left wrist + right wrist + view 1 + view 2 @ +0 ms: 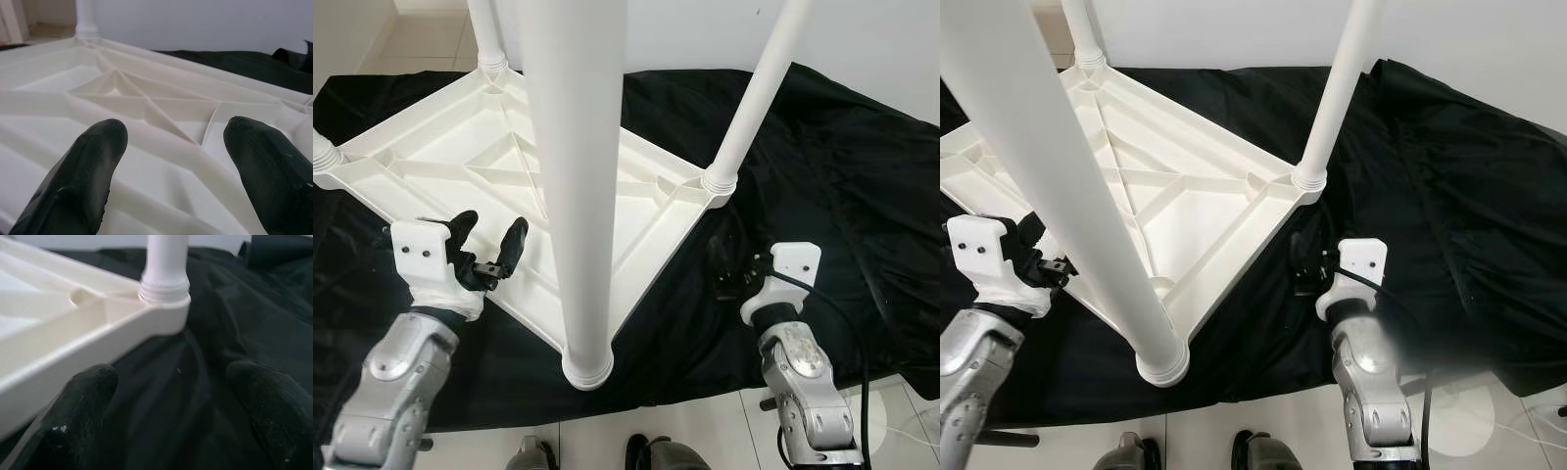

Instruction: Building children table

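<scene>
A white plastic children's table top (460, 157) lies upside down on a black cloth (822, 147), its ribbed underside up. White legs stand in its corners: a near one (573, 196), a right one (754, 98) and a far one (487, 34). My left gripper (489, 240) is open, its fingers over the table's near left edge, nothing between them. My right gripper (729, 259) is open low over the cloth, just short of the right corner socket (164, 289).
The black cloth covers a work table under the children's table, with folds at the right (1469, 147). White tiles (705, 431) show along the near edge, a white wall (1469, 39) behind. A cable (862, 392) trails by my right arm.
</scene>
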Robot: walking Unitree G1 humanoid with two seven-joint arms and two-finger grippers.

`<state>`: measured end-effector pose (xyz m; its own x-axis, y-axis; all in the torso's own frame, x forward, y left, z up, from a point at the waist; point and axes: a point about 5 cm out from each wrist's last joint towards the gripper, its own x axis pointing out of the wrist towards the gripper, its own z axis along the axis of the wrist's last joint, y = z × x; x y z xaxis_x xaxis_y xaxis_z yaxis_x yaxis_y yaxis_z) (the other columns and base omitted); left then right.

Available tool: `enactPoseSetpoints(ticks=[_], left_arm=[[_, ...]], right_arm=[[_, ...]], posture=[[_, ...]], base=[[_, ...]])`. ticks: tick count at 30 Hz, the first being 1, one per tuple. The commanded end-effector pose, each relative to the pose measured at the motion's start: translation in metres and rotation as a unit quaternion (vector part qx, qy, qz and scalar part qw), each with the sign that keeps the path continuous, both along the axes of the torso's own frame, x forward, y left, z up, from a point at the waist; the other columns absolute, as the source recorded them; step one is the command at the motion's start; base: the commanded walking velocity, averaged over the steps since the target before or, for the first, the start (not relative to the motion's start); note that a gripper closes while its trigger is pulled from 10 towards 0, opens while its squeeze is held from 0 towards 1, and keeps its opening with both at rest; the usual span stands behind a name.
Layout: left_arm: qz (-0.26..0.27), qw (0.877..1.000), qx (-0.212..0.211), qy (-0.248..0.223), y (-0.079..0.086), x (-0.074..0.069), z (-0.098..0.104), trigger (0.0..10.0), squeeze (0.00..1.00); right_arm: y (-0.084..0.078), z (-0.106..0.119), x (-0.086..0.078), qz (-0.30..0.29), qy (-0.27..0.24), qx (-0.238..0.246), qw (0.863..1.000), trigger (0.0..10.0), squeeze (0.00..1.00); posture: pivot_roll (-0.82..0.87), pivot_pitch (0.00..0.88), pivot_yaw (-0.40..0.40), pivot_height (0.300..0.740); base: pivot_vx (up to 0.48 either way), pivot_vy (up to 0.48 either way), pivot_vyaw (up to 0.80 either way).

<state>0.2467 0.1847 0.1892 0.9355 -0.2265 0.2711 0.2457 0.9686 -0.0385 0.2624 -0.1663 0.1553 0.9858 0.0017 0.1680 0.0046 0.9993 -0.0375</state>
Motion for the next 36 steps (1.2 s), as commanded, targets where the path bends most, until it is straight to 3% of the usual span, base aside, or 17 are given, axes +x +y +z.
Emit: enactPoseSetpoints(ticks=[1, 10, 23, 36], left_arm=[[0.045, 0.999, 0.017, -0.002, 0.008, -0.002, -0.009, 10.0, 0.00], [0.091, 0.996, 0.018, -0.015, 0.007, 0.002, -0.009, 10.0, 0.00], [0.078, 0.996, -0.014, -0.032, -0.009, 0.001, -0.003, 10.0, 0.00], [0.077, 0.996, -0.015, -0.032, -0.013, 0.005, -0.006, 10.0, 0.00]], right_arm=[[-0.009, -0.008, -0.003, -0.027, 0.003, -0.019, 0.999, 10.0, 0.00], [-0.003, -0.004, -0.004, -0.023, -0.013, -0.009, 1.000, 10.0, 0.00], [0.006, 0.022, -0.006, -0.001, -0.086, -0.002, 0.996, 10.0, 0.00], [0.009, 0.021, -0.003, 0.005, -0.088, -0.005, 0.996, 10.0, 0.00]], posture=[[0.00, 0.170, -0.041, 0.740], [0.00, 0.153, -0.037, 0.740], [0.00, 0.145, -0.037, 0.740], [-0.01, 0.144, -0.039, 0.740]], base=[[0.000, 0.000, 0.00], [0.000, 0.000, 0.00], [0.000, 0.000, 0.00], [0.000, 0.000, 0.00]])
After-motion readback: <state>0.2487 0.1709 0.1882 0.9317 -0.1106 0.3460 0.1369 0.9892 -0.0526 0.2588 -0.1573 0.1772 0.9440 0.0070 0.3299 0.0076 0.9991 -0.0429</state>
